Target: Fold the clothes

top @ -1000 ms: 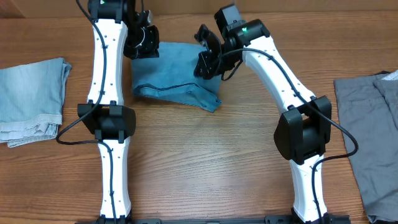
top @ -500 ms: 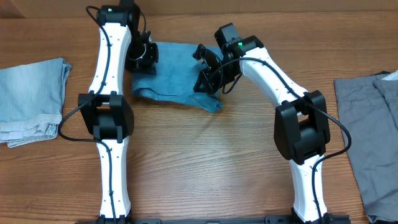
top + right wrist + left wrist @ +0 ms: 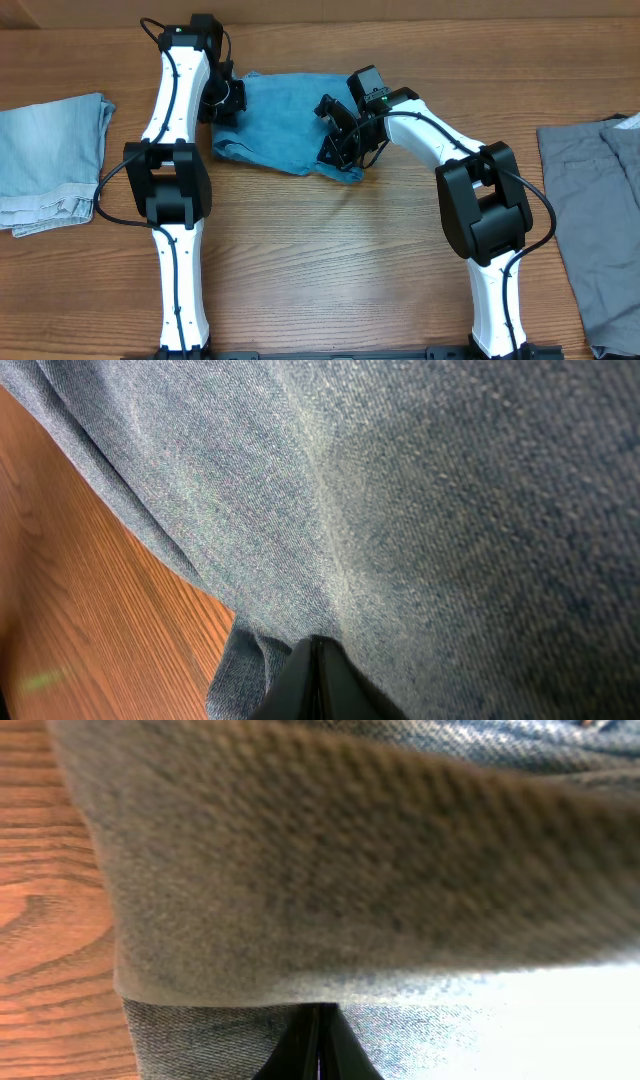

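The blue denim jeans [image 3: 285,125] lie folded into a small bundle at the back middle of the table. My left gripper [image 3: 222,103] is shut on the bundle's left edge; its wrist view is filled with denim [image 3: 350,870] draped over the closed jaws [image 3: 318,1045]. My right gripper [image 3: 340,150] is shut on the bundle's right front edge; its wrist view shows denim [image 3: 430,510] over the closed jaws [image 3: 318,680], with bare wood to the left.
A folded pale denim garment [image 3: 50,160] lies at the left edge of the table. Grey trousers [image 3: 600,220] lie flat at the right edge. The wooden table [image 3: 320,260] runs between the arm bases.
Both grippers have moved toward the front of the table, and lower. The bundle has flattened out.
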`<state>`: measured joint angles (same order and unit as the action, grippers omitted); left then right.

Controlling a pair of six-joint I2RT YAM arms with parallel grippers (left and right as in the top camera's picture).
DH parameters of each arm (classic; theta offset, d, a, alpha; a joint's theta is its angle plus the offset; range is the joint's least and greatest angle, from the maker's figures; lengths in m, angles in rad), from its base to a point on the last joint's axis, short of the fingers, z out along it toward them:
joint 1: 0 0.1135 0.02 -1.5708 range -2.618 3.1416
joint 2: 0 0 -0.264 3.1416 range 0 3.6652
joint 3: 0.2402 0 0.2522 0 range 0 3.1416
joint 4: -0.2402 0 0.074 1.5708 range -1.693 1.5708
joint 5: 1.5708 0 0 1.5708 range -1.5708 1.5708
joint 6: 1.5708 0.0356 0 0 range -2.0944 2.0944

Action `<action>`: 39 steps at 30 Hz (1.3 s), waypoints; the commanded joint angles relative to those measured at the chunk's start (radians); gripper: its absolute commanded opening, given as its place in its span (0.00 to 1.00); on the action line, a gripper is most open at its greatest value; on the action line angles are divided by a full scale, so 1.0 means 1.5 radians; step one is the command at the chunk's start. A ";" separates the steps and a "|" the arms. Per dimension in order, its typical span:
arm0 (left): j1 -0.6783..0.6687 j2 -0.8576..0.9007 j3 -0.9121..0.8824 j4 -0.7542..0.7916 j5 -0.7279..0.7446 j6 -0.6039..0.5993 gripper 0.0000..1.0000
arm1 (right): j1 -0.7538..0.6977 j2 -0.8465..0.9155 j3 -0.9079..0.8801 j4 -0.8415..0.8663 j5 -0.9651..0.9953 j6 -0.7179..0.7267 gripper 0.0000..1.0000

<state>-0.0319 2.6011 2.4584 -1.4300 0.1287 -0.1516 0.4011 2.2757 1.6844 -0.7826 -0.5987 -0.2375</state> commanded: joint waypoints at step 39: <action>-0.035 -0.029 -0.033 -0.085 -0.007 -0.030 0.10 | -0.076 -0.012 -0.012 -0.199 -0.168 -0.214 0.04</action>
<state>-0.0849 2.5641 2.4306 -1.5612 0.1642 -0.1875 0.2775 2.2391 1.7264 -1.1244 -0.8383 -0.5388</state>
